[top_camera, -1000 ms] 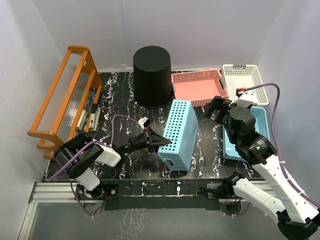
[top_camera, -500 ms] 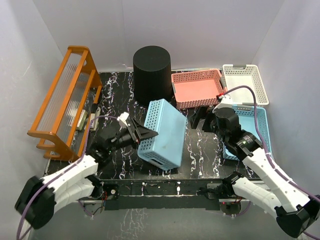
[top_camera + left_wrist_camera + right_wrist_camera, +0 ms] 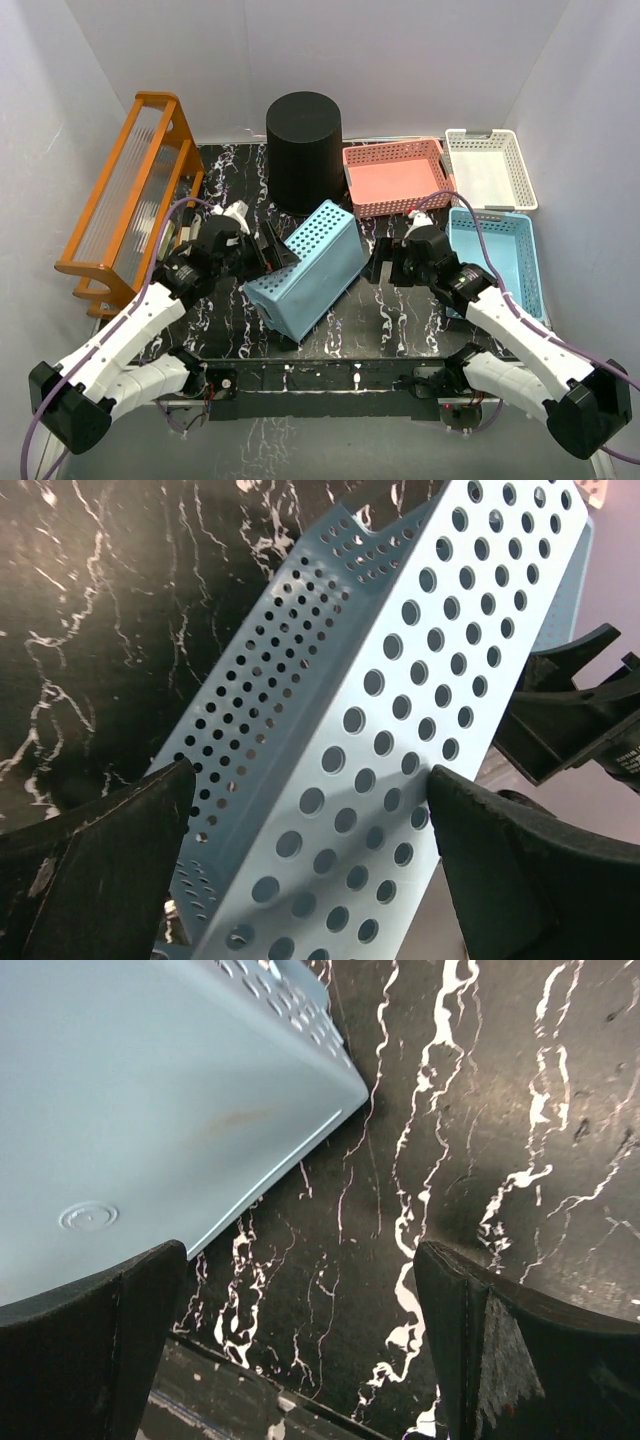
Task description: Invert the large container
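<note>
From above, we cannot see under the black cylinder (image 3: 303, 150) at twelve o'clock, the bits (image 3: 168, 238) at the foot of the wooden rack (image 3: 118, 195) at nine o'clock are too small to name, and the right arm (image 3: 500, 318) covers a corner of the flat blue basket (image 3: 505, 255). Both wrist views cut off the tilted blue container (image 3: 400, 710) — past twelve and six o'clock on the left, nine and twelve on the right.

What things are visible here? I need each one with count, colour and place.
cylinder: 1, black, back centre
large container: 1, blue, centre, between the grippers
flat basket: 1, blue, right side
pink basket: 1, pink, back, beside cylinder
white basket: 1, white, back right corner
rack: 1, orange, left edge
table: 1, black, white veins
left gripper: 1, black, open, left of large container
right gripper: 1, black, open, right of large container
</note>
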Available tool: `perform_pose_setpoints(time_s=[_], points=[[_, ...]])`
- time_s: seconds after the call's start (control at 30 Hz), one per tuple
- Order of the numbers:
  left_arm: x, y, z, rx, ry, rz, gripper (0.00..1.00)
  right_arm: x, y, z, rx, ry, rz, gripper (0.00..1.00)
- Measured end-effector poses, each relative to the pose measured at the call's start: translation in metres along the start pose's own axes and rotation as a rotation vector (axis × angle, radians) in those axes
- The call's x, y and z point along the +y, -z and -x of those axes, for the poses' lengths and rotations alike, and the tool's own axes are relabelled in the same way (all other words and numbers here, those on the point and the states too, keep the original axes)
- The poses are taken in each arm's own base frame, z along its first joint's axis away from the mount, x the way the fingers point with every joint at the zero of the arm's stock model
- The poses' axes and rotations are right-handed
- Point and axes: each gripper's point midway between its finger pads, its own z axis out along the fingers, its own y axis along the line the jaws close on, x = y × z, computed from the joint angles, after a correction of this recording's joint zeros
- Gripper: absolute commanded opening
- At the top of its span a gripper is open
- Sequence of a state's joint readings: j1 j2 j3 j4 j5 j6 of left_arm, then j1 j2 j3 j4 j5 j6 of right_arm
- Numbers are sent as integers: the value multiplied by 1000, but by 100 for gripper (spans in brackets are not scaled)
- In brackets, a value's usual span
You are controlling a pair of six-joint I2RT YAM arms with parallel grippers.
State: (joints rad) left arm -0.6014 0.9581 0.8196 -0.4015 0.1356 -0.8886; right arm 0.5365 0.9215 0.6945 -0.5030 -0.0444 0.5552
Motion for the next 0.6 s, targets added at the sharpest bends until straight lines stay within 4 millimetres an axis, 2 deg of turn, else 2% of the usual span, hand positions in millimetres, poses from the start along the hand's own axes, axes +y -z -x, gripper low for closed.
perform_pose_setpoints(time_s=[0.2,0.4,0.5,0.6], points=[[10,5,15,-54,-68,85,99,12,-9,-13,44,-34,80,98],[21,11,35,-92,-132,217,99,16,-29,-26,101,-72,118,98],[33,17,48,-125,-174,313,99,17,-34,-32,121,-84,131,98],[50,26,53,-133,-223,416,98,21,-36,-32,125,-94,152,98]])
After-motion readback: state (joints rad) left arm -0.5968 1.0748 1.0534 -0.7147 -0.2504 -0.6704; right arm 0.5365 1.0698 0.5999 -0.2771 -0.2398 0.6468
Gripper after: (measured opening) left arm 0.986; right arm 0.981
